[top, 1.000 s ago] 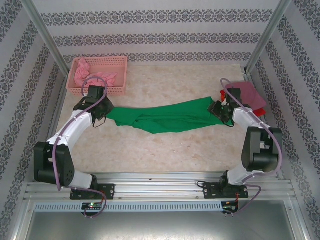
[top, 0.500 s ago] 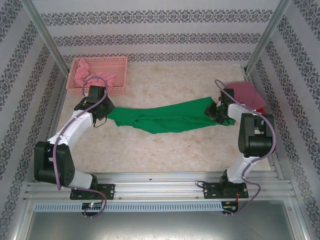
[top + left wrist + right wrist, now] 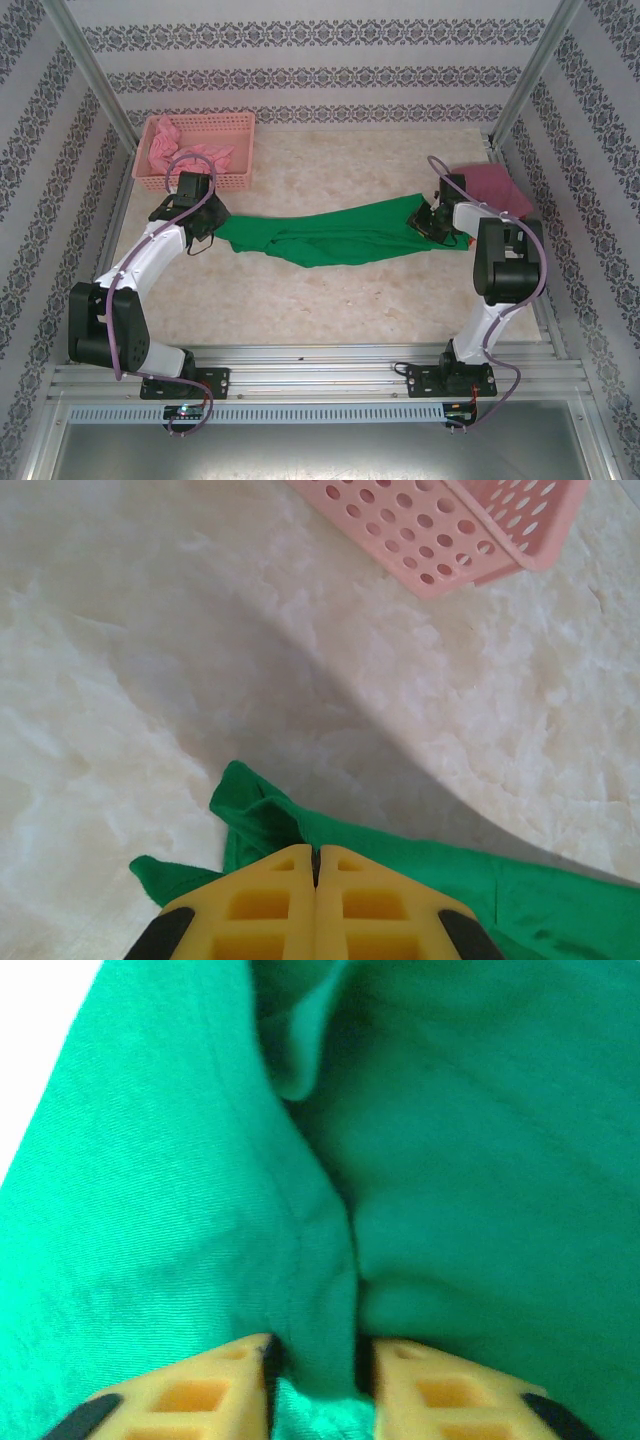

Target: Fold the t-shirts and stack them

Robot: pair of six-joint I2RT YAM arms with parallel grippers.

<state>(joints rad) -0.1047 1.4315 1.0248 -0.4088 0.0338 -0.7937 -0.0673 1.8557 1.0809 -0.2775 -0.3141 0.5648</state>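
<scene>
Green t-shirt (image 3: 330,238) lies stretched in a long crumpled band across the middle of the desk (image 3: 340,310), running from the left arm to the right arm. The left end effector (image 3: 207,232) sits at the shirt's left end; seen from the left wrist, its yellow fingers (image 3: 260,905) are pressed together with green cloth (image 3: 270,825) bunched out from under their tips. The right end effector (image 3: 428,222) is at the shirt's right end, and from the right wrist its fingers (image 3: 200,1390) are closing on a raised fold of the green t-shirt (image 3: 320,1290). A pink basket (image 3: 230,125) stands at the far left corner of the desk, just behind the left end effector, with pink shirts (image 3: 165,145) heaped inside. A mauve-pink shirt (image 3: 490,185) lies near the right edge, just behind the right arm.
</scene>
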